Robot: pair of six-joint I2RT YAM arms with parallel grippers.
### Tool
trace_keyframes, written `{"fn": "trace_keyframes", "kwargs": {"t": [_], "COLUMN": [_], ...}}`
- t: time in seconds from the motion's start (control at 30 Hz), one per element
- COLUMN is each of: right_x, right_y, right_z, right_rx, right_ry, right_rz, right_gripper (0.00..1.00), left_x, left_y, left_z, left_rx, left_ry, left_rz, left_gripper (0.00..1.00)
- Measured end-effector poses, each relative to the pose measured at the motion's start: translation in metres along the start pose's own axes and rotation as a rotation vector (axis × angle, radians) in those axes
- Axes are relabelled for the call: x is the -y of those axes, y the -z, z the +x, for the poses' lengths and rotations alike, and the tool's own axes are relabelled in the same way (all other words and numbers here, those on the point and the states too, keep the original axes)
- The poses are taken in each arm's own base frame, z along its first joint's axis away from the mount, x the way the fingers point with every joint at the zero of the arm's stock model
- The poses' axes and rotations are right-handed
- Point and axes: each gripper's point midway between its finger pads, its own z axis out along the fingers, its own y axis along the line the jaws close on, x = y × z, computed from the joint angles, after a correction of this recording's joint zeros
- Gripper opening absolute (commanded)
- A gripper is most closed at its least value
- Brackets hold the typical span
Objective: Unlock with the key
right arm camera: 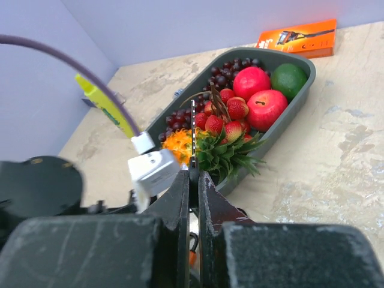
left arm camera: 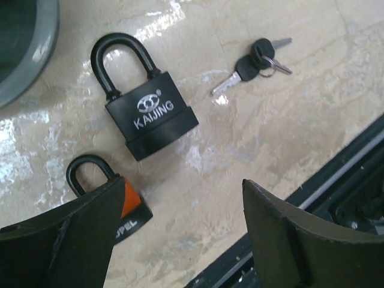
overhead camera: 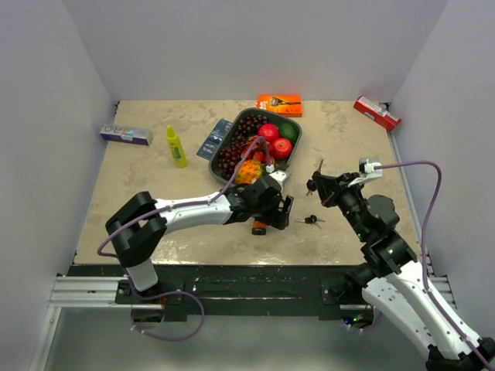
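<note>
A black KAIJING padlock (left arm camera: 150, 114) lies shut on the table. A smaller black and orange padlock (left arm camera: 123, 207) lies beside it, partly hidden by my left finger; it also shows in the top view (overhead camera: 259, 226). My left gripper (left arm camera: 183, 189) hovers open and empty just above them, and shows in the top view (overhead camera: 278, 210). A bunch of black-headed keys (left arm camera: 258, 60) lies to the right of the padlocks (overhead camera: 311, 219). My right gripper (right arm camera: 192, 174) is shut on a key (right arm camera: 192, 135) with its blade sticking out past the fingertips, held above the table right of the padlocks (overhead camera: 316, 183).
A grey tray (overhead camera: 296, 137) of plastic fruit stands behind the padlocks. A yellow bottle (overhead camera: 176, 147), a dark packet (overhead camera: 214, 139), a blue and white box (overhead camera: 124, 134), an orange box (overhead camera: 279, 103) and a red box (overhead camera: 377, 112) lie toward the back. The table's black front edge (left arm camera: 312, 198) is close.
</note>
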Motion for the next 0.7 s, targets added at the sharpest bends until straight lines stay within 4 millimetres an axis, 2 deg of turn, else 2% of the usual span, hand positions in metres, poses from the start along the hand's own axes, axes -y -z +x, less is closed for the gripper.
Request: {"fn": "trace_keyframes", "kwargs": {"t": [0.17, 0.43, 0.7], "right_x": [-0.003, -0.001, -0.001], "right_y": [0.015, 0.027, 0.030], "right_z": [-0.012, -0.024, -0.025], "right_rx": [0.034, 0.057, 0.057], "right_ry": [-0.004, 0.020, 0.031], "right_rz": [-0.015, 0.005, 0.004], "right_gripper": [0.00, 0.00, 0.00], "left_x": [-0.001, -0.015, -0.020], "left_y": [-0.025, -0.056, -0.067], "left_z": [-0.011, 0.000, -0.006], "left_rx": [-0.005, -0.066, -0.069], "left_ry": [-0.011, -0.026, -0.032], "left_rz": [-0.048, -0.131, -0.181], "left_gripper": [0.86, 0.86, 0.80]}}
